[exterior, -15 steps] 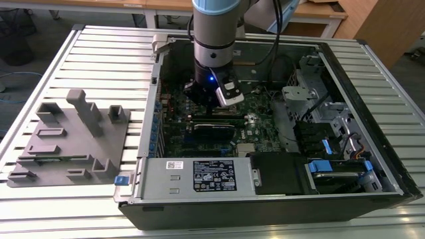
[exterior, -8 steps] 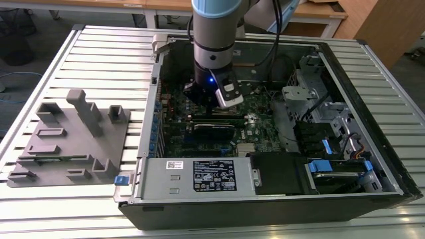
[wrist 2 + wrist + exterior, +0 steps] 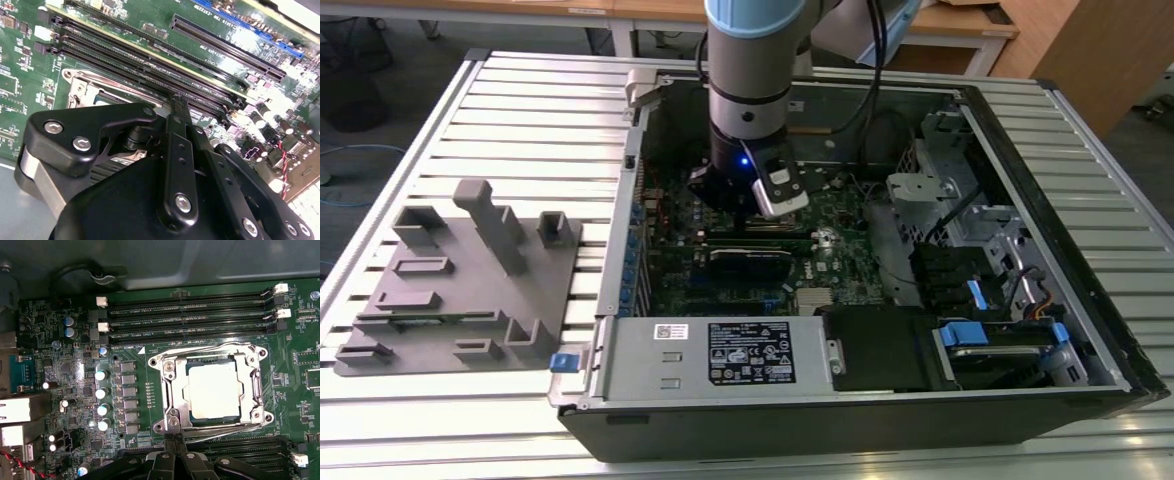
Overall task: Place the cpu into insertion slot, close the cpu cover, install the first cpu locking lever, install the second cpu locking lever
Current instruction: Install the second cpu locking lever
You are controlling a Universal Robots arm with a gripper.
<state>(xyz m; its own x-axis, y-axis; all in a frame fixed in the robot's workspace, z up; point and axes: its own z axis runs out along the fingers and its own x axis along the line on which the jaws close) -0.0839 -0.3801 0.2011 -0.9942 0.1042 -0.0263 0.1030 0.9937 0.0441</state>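
Green mobo | cpu silver-grey, seated | cpu cover shut

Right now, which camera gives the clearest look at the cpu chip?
The first wrist view: the cpu lies flat in its socket, framed by the cpu cover. In the second wrist view the gripper blocks most of that socket. In the exterior view the arm stands over it.
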